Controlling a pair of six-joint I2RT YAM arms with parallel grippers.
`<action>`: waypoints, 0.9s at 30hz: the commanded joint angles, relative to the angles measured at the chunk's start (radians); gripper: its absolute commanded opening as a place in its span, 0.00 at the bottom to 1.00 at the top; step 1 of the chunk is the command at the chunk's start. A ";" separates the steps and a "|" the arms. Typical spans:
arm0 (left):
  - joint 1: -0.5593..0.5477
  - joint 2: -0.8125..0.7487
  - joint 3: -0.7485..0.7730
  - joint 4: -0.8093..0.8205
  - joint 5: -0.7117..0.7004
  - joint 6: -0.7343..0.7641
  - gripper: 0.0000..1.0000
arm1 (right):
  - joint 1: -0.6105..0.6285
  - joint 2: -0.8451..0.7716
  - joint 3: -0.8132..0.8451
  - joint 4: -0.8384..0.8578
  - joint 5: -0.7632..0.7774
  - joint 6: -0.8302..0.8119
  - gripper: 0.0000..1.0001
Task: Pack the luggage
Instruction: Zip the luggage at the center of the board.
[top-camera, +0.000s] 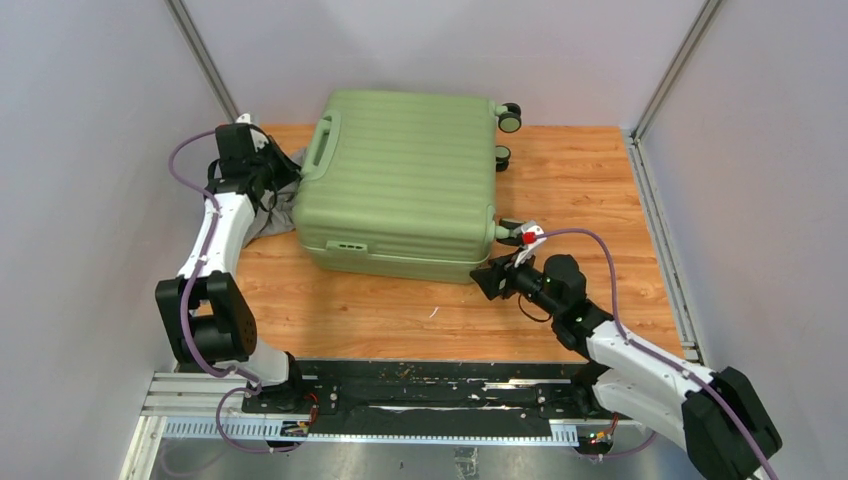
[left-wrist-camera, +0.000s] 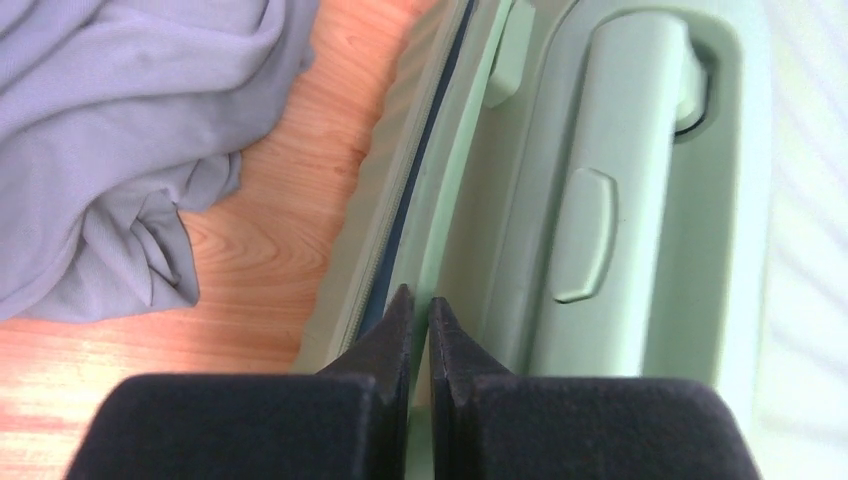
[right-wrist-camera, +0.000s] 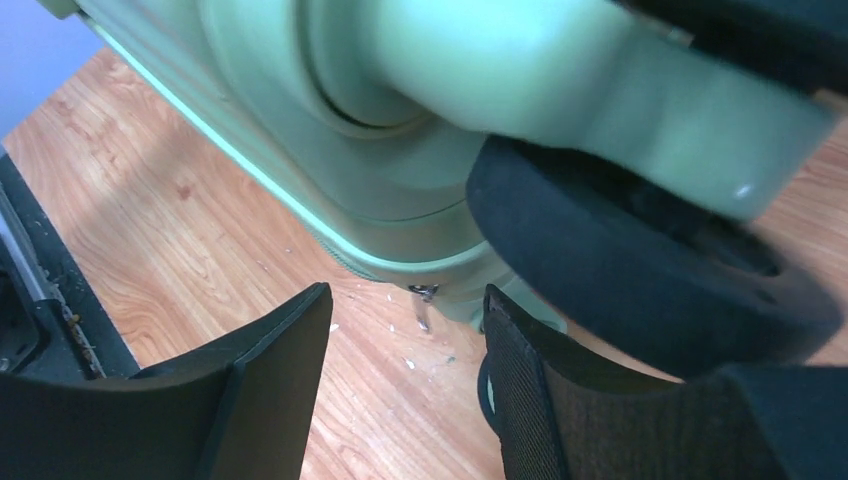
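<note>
Pinched-together left gripper (left-wrist-camera: 420, 308) at luggage (left-wrist-camera: 640, 200) seam, possibly nipping its edge, grey cloth (left-wrist-camera: 110, 150) beside.

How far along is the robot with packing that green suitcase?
Done: the luggage lies on the table with its lid down. In hand: the left gripper, shut, sits at the seam beside the handle; the right gripper, open, is by a near wheel and a zipper pull. Left: a grey cloth lies outside beside the luggage, and the seam shows a dark gap, so zipping seems unfinished.

Open tabletop (top-camera: 590, 200) right of and before the luggage (top-camera: 400, 180); grey cloth (top-camera: 278, 212) against its left side.
</note>
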 joint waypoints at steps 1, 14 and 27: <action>-0.005 -0.021 0.122 0.086 0.070 -0.061 0.00 | -0.029 0.099 -0.003 0.139 -0.071 -0.041 0.58; 0.000 -0.006 0.149 0.046 0.084 0.018 0.01 | -0.028 0.190 -0.038 0.224 -0.081 0.012 0.48; 0.007 0.129 0.122 0.015 -0.009 0.173 0.46 | -0.025 0.092 -0.106 0.196 -0.056 0.065 0.48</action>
